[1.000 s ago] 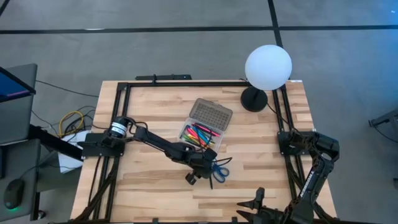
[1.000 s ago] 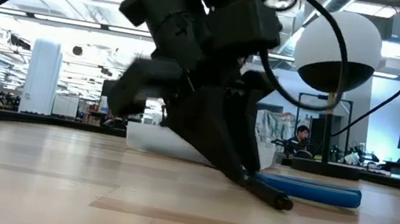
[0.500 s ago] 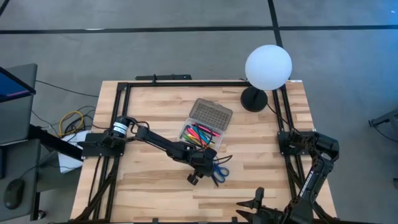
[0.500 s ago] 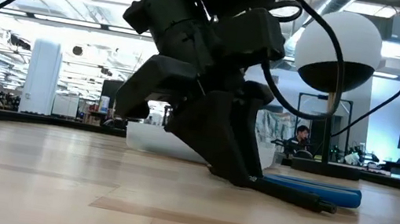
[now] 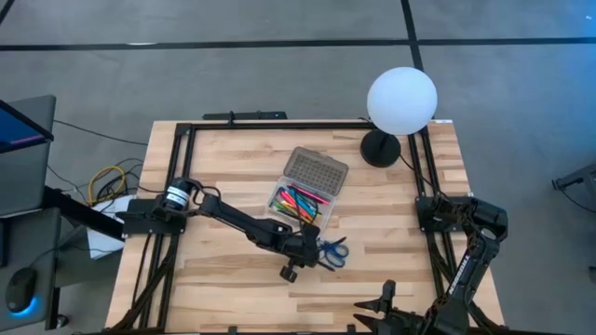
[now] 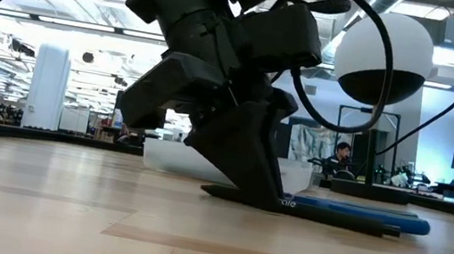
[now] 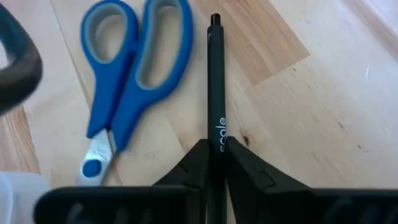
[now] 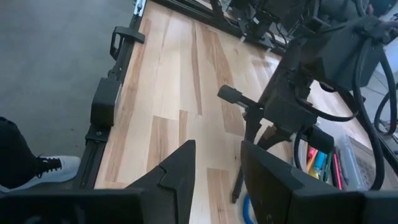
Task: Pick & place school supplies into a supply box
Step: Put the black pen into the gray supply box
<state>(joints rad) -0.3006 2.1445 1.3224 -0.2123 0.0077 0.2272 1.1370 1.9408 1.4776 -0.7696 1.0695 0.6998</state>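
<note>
Since the earlier frame, left gripper (image 7: 216, 163) has closed on the black pen (image 7: 215, 87) beside the scissors (image 7: 127, 81) at center-low, probably to lift it; right gripper (image 8: 217, 163) waits open.

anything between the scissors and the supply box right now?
Only bare table, per the high view. The blue scissors lie just past the supply box, with the left gripper closed on a black pen beside them.
</note>
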